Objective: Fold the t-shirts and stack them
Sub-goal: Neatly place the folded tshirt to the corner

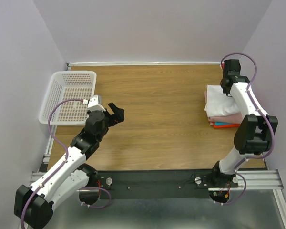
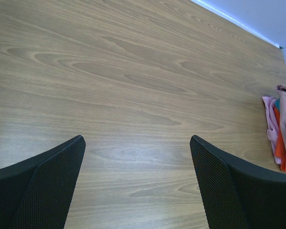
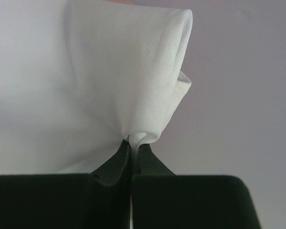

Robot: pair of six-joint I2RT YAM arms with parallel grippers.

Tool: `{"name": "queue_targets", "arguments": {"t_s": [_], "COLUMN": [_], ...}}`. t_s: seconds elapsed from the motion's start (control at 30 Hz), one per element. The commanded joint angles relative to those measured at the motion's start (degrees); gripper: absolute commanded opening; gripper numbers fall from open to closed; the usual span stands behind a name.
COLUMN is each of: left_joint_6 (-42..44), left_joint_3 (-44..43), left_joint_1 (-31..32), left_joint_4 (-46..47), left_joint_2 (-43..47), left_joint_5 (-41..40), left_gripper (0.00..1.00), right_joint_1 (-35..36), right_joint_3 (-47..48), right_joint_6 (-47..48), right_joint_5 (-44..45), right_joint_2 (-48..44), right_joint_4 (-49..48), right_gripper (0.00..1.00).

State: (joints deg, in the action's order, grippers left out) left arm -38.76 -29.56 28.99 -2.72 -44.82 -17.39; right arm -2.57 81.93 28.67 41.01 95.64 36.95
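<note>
Stacking looks close to finished: the white t-shirt (image 1: 219,102) lies folded on top of a pile at the right side of the surface (image 1: 162,109). The dusty pink t-shirt (image 1: 234,118) lies beneath it, with thin edges of the red-orange t-shirt (image 1: 229,126) and the blue t-shirt (image 1: 218,123) showing at the pile's near side. No unfolded shirt shows in any view, so what seems left is letting go of the top shirt and perhaps squaring it up.

The right arm reaches along the right edge, elbow raised and wrist turned down at the pile's far end. The right gripper (image 3: 132,148) is clamped on a pinch of the white t-shirt's folded edge.

The left arm stretches diagonally from the near left corner. The left gripper (image 2: 137,138) is spread wide and holds nothing, above bare wood just right of the white perforated basket (image 1: 74,73) and well apart from the pile.
</note>
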Motion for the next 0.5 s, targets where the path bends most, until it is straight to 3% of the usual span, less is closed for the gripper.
{"name": "queue_targets", "arguments": {"t_s": [0.0,0.2,0.27,0.3,0.47], "left_joint_6": [1.0,0.9,1.0,1.0,1.0], "left_joint_3": [0.0,0.2,0.0,0.0,-0.1], "left_joint_1": [-0.3,-0.3,-0.3,-0.3,-0.3], "left_joint_4": [-0.4,-0.9,-1.1,-1.1,-1.3], "left_joint_2": [0.1,-0.2,-0.2,-0.4,-0.5], "left_joint_5": [-2.4,-2.7,-2.9,-2.8,-2.9], "left_gripper": [0.98,0.98,0.98,0.98,0.98], "right_joint_1": [-1.9,-4.8,-5.6,-5.8,-6.5], "right_joint_3": [2.2,3.6,3.9,4.0,5.3], "right_joint_6": [0.4,-0.8,-1.3,-1.8,-3.6], "right_joint_5": [-1.1,0.7,1.1,1.2,2.1], "right_joint_2": [2.7,5.8,6.3,6.8,7.5], "right_joint_4": [-1.9,-3.3,-3.7,-3.8,-4.3], "right_gripper": [0.01,0.05,0.25,0.43,0.57]}}
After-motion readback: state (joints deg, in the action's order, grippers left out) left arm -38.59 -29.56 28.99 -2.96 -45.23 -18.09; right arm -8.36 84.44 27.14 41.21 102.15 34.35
